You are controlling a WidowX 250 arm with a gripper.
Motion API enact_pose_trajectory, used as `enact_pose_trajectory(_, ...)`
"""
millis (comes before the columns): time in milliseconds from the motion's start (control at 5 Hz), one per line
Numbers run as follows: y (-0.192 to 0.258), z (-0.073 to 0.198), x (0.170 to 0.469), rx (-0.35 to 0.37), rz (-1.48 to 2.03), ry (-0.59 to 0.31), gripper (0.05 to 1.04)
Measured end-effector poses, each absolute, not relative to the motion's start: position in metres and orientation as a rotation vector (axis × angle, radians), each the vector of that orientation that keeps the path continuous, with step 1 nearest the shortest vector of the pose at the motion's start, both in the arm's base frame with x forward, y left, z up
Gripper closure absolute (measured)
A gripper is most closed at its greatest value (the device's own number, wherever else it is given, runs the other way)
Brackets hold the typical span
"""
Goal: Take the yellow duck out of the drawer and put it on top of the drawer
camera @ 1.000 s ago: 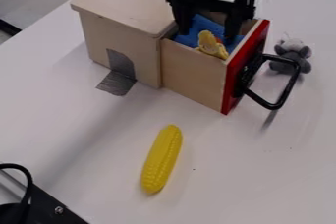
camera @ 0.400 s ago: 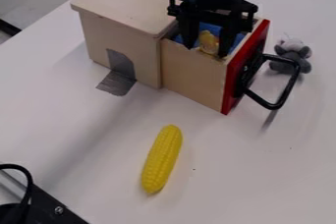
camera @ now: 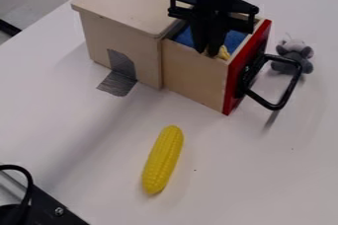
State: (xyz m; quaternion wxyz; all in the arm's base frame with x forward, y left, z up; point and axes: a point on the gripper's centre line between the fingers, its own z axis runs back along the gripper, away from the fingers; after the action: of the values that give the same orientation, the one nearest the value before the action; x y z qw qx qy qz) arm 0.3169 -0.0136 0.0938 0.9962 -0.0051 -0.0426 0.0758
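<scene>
The black gripper point(camera: 207, 51) points down into the opened drawer, its two fingers drawn close together on the yellow duck point(camera: 224, 53). Most of the duck is hidden behind the fingers; a bit of yellow shows to their right, near the drawer's front side. The drawer point(camera: 194, 78) is light wood with a red front and a black handle, and it is pulled out of a wooden box point(camera: 122, 31) with a flat top. Blue cloth point(camera: 234, 40) lies inside the drawer around the gripper.
A yellow corn cob point(camera: 162, 160) lies on the white table point(camera: 264, 169) in front of the drawer. A grey plush toy point(camera: 294, 56) sits to the right, behind the black handle point(camera: 285, 88). Black equipment point(camera: 46, 206) stands at the lower left corner.
The gripper came down into the drawer, and its fingers, spread on either side of the duck before, closed on it. The drawer, corn and plush toy kept their places.
</scene>
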Motion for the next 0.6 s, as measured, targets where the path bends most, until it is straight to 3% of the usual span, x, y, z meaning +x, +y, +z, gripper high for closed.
enact_pose_trajectory(200,-0.014,0.096,0.317,-0.014,0.152,-0.093,1.021)
enact_pose_trajectory(600,0.0,0.168,0.328,-0.032,0.197,-0.256,1.028)
